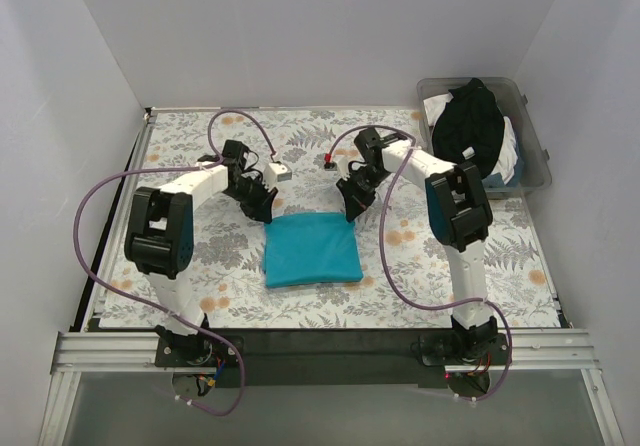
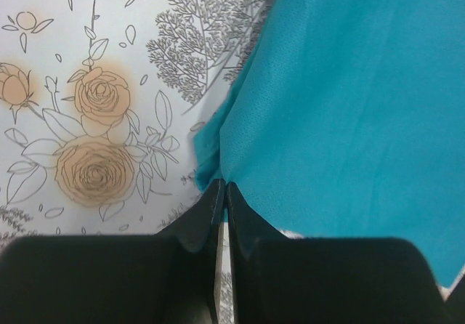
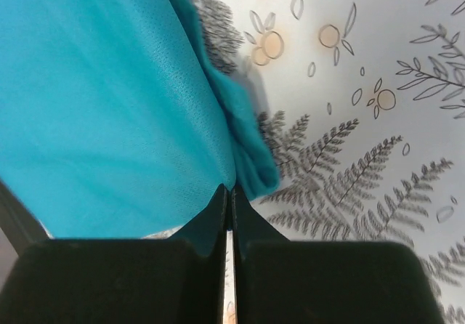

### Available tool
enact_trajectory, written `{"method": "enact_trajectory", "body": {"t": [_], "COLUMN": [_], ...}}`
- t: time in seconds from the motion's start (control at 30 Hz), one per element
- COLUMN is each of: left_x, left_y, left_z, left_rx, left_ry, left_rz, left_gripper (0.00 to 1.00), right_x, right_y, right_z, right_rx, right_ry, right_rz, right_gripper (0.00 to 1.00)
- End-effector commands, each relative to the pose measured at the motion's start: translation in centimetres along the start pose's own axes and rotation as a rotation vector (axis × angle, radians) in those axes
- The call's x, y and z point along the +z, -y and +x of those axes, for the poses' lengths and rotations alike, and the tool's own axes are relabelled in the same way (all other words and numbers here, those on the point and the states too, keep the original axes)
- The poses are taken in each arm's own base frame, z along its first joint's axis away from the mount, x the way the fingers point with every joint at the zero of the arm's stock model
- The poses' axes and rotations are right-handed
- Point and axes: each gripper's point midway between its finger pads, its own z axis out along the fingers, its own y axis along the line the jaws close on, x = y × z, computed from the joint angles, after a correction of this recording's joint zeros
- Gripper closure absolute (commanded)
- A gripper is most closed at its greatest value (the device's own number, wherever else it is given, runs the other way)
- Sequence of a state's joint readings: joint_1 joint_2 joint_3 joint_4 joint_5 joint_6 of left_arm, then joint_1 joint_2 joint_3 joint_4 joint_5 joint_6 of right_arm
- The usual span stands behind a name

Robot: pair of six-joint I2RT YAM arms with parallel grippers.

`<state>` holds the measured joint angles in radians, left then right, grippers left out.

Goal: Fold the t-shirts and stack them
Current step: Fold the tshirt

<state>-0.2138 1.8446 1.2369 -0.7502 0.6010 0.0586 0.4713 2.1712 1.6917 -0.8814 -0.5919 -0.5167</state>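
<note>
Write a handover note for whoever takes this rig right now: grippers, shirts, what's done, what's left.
Left gripper: shut, pinching the far left corner of the teal t-shirt.
Right gripper: shut on its far right corner.
Teal t-shirt: folded, mid-table.
Black t-shirt and whitish cloth: unfolded in the bin, far right.
Done: teal one largely folded.
Left: finish it, fold the rest, stack.

the teal t-shirt (image 1: 312, 251) is soft matt cloth, and the wrist views show its fine knit grain. the tablecloth (image 1: 200, 256) under it looks smooth and flat, with a dull printed finish. the fingers (image 2: 196, 229) of the left gripper (image 2: 222, 188) are matt black plastic. the bin (image 1: 537, 156) is grey, slightly glossy plastic. the black t-shirt (image 1: 472, 121) is matt cloth. the rail (image 1: 100, 351) is bare ribbed metal.
</note>
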Motion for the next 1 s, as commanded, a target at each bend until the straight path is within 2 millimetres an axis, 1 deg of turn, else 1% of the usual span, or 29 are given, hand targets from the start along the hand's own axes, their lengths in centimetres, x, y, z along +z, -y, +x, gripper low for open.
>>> {"method": "enact_trajectory", "body": {"t": [0.0,0.1,0.17,0.23,0.27,0.3,0.33,0.37,0.4,0.43,0.47,0.5,0.53,0.57,0.6,0.63,0.67,0.7,0.73,0.77,0.8,0.83,0.87,0.9,0.93,0.97], "left_x": [0.4,1.1,0.9,0.3,-0.2,-0.6,-1.1,-2.0,-2.7,-4.0,-4.8,-5.6,-6.8,-7.3,-7.0,-8.4,-8.5,-7.8,-8.4,-8.3,-8.1,-7.5,-7.3,-6.9,-6.0,-5.4], "left_y": [-2.1,-2.8,-3.7,-4.3,-4.5,-4.5,-4.6,-4.5,-4.5,-4.4,-3.6,-3.1,-1.7,-0.6,2.0,3.4,4.6,6.5,7.4,8.1,8.6,9.1,9.3,9.5,9.4,9.2], "left_z": [-1.4,-1.0,-1.3,-1.7,-2.5,-3.0,-3.4,-4.6,-5.3,-6.3,-7.1,-7.6,-8.6,-9.0,-8.7,-10.1,-10.0,-9.1,-9.8,-9.8,-9.7,-9.2,-9.1,-8.8,-8.2,-7.8], "left_rx": [0.006,-0.002,-0.014,-0.024,-0.016,-0.039,-0.045,-0.037,-0.049,-0.081,-0.106,-0.135,-0.186,-0.202,-0.234,-0.297,-0.336,-0.408,-0.458,-0.498,-0.520,-0.524,-0.586,-0.600,-0.620,-0.638], "left_ry": [0.043,0.041,0.062,0.076,0.095,0.106,0.119,0.153,0.176,0.217,0.254,0.288,0.332,0.357,0.388,0.457,0.479,0.477,0.515,0.521,0.526,0.538,0.533,0.527,0.513,0.500], "left_rz": [-0.055,-0.071,-0.078,-0.085,-0.088,-0.091,-0.098,-0.105,-0.109,-0.115,-0.083,-0.064,-0.041,-0.010,0.102,0.131,0.175,0.262,0.299,0.327,0.348,0.364,0.385,0.392,0.397,0.399], "left_gripper": [1.00,1.00,1.00,1.00,1.00,1.00,0.93,0.86,0.81,0.76,0.65,0.58,0.47,0.17,0.02,0.02,0.02,0.02,0.02,0.02,0.02,0.02,0.02,0.02,0.02,0.02], "right_x": [0.6,0.6,0.1,-1.0,-1.6,-2.6,-3.3,-4.4,-5.7,-6.5,-7.1,-8.8,-9.4,-9.6,-10.4,-10.5,-10.7,-10.1,-9.9,-9.5,-8.5,-7.9,-7.3,-6.1,-5.6,-4.5], "right_y": [2.1,2.8,3.3,3.5,3.7,3.6,3.6,3.3,2.4,1.9,1.0,-0.4,-1.3,-2.7,-4.2,-5.1,-7.1,-8.1,-9.0,-10.4,-10.9,-10.9,-11.5,-11.3,-11.3,-11.0], "right_z": [-0.2,-0.7,-1.2,-2.4,-2.8,-3.6,-4.1,-5.2,-6.1,-6.6,-6.9,-7.8,-8.2,-8.3,-8.7,-9.1,-9.5,-9.1,-9.1,-9.0,-7.9,-8.1,-7.9,-7.4,-7.3,-7.0], "right_rx": [0.006,0.011,0.007,0.000,0.003,0.000,0.003,0.001,0.004,0.003,-0.001,-0.014,-0.020,-0.016,0.008,0.011,0.012,0.069,0.094,0.117,0.193,0.187,0.234,0.250,0.269,0.295], "right_ry": [-0.021,-0.010,0.004,0.035,0.048,0.072,0.090,0.129,0.162,0.186,0.209,0.250,0.274,0.300,0.331,0.362,0.397,0.411,0.423,0.427,0.407,0.422,0.407,0.404,0.397,0.377], "right_rz": [0.039,0.059,0.086,0.111,0.126,0.142,0.150,0.145,0.150,0.150,0.131,0.134,0.121,0.065,0.030,-0.015,-0.122,-0.194,-0.261,-0.350,-0.384,-0.386,-0.409,-0.417,-0.427,-0.431], "right_gripper": [0.99,0.99,0.99,0.99,0.99,0.96,0.86,0.65,0.51,0.43,0.29,0.20,0.13,0.02,0.02,0.02,0.02,0.02,0.02,0.02,0.02,0.02,0.02,0.02,0.02,0.02]}}
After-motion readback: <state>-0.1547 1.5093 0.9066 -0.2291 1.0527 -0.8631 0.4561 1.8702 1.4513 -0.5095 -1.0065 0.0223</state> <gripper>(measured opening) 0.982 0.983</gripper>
